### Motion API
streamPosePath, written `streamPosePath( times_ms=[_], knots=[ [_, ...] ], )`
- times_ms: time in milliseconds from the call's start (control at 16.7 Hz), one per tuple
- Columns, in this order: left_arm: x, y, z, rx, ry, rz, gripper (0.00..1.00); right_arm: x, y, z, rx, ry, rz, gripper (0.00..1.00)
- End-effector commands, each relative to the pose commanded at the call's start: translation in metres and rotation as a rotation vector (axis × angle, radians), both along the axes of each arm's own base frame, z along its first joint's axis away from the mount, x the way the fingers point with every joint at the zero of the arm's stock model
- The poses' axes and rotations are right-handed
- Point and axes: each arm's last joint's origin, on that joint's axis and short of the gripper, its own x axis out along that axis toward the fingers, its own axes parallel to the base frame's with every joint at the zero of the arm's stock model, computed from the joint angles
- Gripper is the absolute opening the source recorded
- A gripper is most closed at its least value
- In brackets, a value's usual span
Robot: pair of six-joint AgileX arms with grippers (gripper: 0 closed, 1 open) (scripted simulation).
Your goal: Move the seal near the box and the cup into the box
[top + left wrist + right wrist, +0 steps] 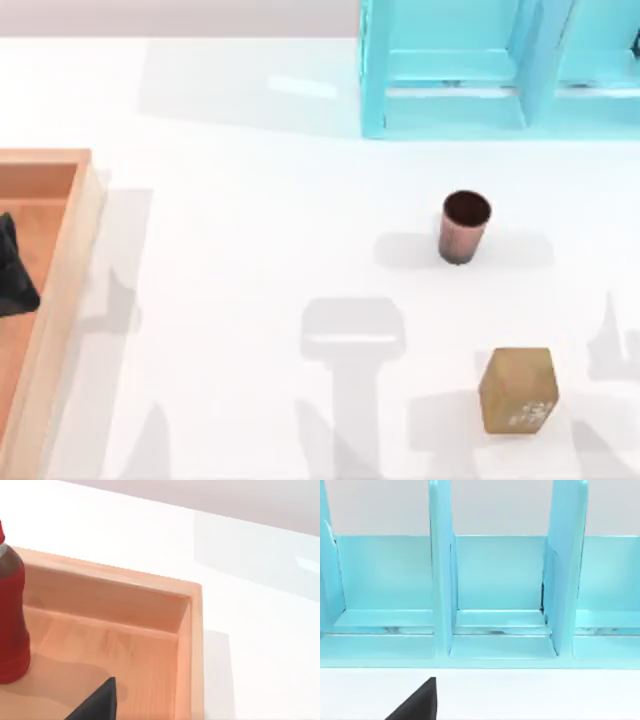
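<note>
The box point(70, 250), a shallow orange-brown wooden tray, lies at the table's left edge. My left gripper point(12, 268) hangs over the inside of the box point(190, 625), and a dark part of it point(97, 702) shows in the left wrist view. The copper-brown cup point(464, 228) stands upright at the right of the table's middle. The seal point(518, 390), a tan block with a whitish mark on its front face, stands at the front right. Both are far from the box, with no gripper near them. A dark part of my right gripper point(417, 702) faces the cyan shelf.
A cyan shelf frame point(470, 70) stands at the back right, its compartments point(500, 590) open toward the right wrist camera. A red bottle point(11, 625) stands inside the box. White tabletop stretches between the box and the cup.
</note>
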Motion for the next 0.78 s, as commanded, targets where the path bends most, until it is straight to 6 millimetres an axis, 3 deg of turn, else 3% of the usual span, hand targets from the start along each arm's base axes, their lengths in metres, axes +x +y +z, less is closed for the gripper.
streamPosePath(
  times_ms=[180, 420, 600, 780],
  knots=[
    [0.032, -0.010, 0.031, -0.082, 0.192, 0.017, 1.00, 0.000, 0.000, 0.000, 0.000, 0.000, 0.000, 1.00],
    [0.092, -0.039, 0.061, -0.157, 0.456, 0.049, 1.00, 0.000, 0.000, 0.000, 0.000, 0.000, 0.000, 1.00],
    [0.141, -0.076, 0.069, -0.175, 0.641, 0.069, 1.00, 0.000, 0.000, 0.000, 0.000, 0.000, 0.000, 1.00],
    [0.182, -0.128, 0.066, -0.160, 0.801, 0.075, 1.00, 0.000, 0.000, 0.000, 0.000, 0.000, 0.000, 1.00]
  ],
)
